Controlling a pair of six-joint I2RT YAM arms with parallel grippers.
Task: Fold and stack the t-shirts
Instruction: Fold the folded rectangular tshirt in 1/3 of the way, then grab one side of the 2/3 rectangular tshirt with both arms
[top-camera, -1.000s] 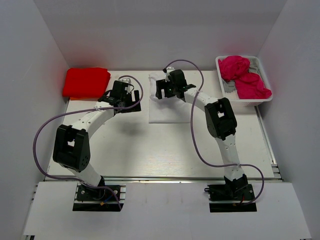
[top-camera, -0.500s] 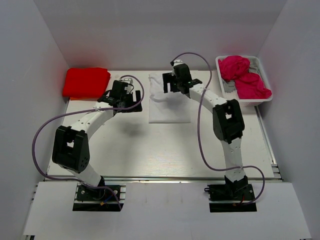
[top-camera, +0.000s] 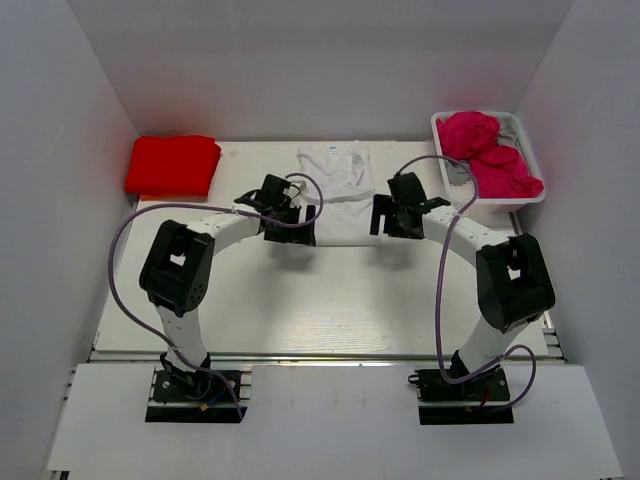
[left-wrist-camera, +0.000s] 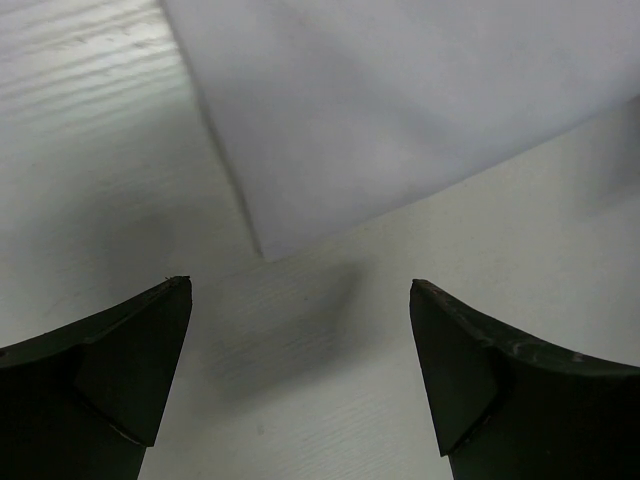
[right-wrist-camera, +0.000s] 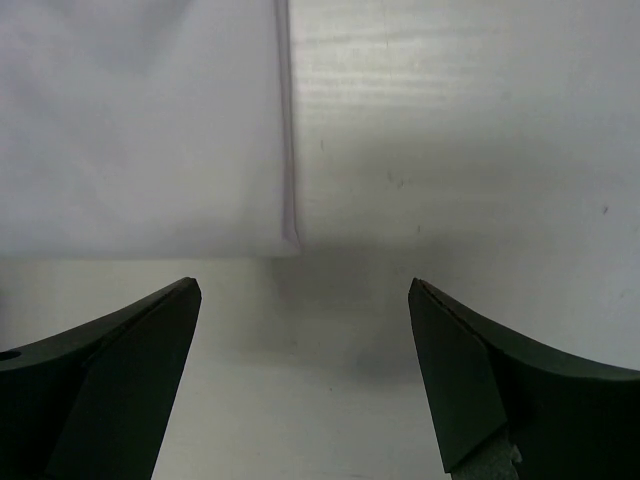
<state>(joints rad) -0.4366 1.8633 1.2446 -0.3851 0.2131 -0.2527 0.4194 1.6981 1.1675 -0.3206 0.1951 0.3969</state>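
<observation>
My left gripper (left-wrist-camera: 300, 290) has swung in from beside the red t-shirt (top-camera: 172, 163), my right gripper (right-wrist-camera: 305, 285) back from the far end. Both gape wide, empty, at the near corners of the white t-shirt (top-camera: 338, 185), flat on the table (top-camera: 330, 300).

Top view is bright, even and sharp, with soft shadows on the table (top-camera: 330, 300). The red shirt (top-camera: 172, 165) tints the left wall (top-camera: 100, 130) pink. Wrist views are dimmer and soft-focus: fingers (left-wrist-camera: 100, 380) dark and blurred, white shirt (left-wrist-camera: 400, 100) casting a faint edge shadow.
</observation>
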